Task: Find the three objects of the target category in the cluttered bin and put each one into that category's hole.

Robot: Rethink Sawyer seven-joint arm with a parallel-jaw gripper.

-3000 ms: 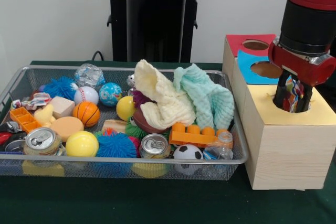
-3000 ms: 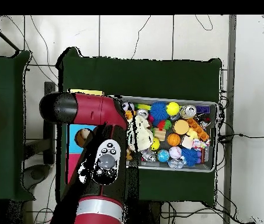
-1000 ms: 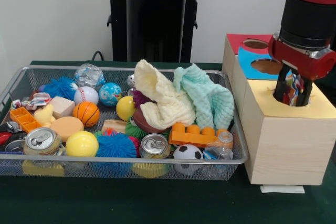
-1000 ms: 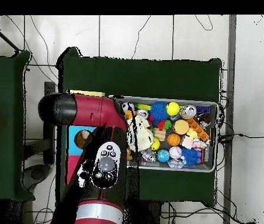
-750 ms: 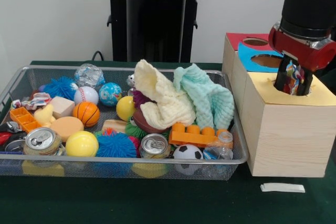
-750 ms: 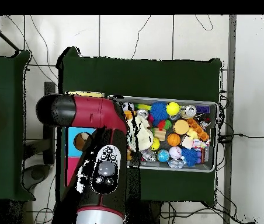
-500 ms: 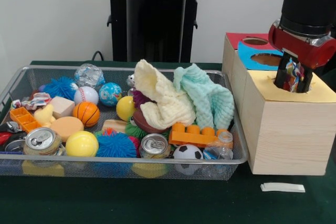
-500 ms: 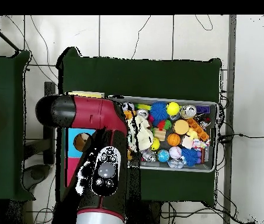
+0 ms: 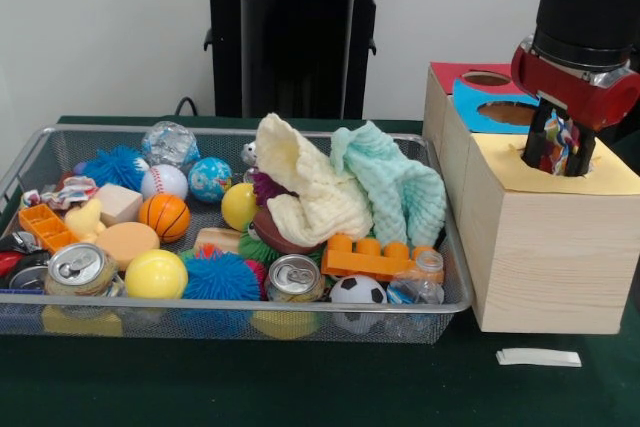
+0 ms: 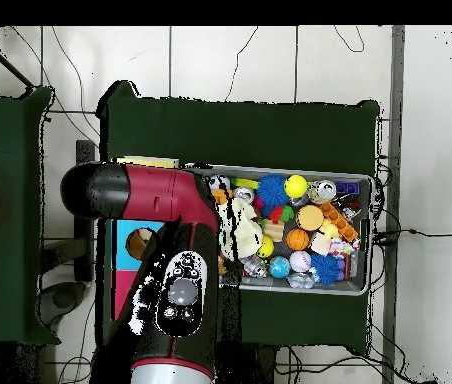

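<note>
Tool [image 9: 560,150]: we find it over the yellow-topped section of the wooden box [image 9: 545,247], its dark fingers open around a crumpled multicoloured wrapper [image 9: 562,140] partly inside that section's hole. In the overhead view the red arm [image 10: 160,270] covers the tool and most of the box.

Contents of the wire-mesh bin [image 9: 40,322], as we list them left to right in the front view:
- orange plastic block tray [image 9: 44,226] and a crushed wrapper [image 9: 62,191] by the left wall;
- soda can [image 9: 78,269] at the front left, with a yellow ball [image 9: 156,274] just beside it;
- spiky blue ball [image 9: 112,166], baseball [image 9: 163,182], small basketball [image 9: 164,216];
- clear crinkled ball [image 9: 170,143] at the back, blue globe ball [image 9: 210,179] near it;
- second spiky blue ball [image 9: 221,276] at the front, touching a second soda can [image 9: 294,278];
- cream cloth [image 9: 305,192] heaped in the middle, mint-green cloth [image 9: 395,185] against it on the right;
- orange toy brick [image 9: 367,258], miniature football [image 9: 357,292], and a crushed clear bottle [image 9: 420,282] in the front right corner.

Box tops, behind the yellow one: blue section [image 9: 490,119], then red section [image 9: 480,79], each with a round hole.

Green surface [image 9: 300,387]: a white strip [image 9: 538,357] lies in front of the box.
</note>
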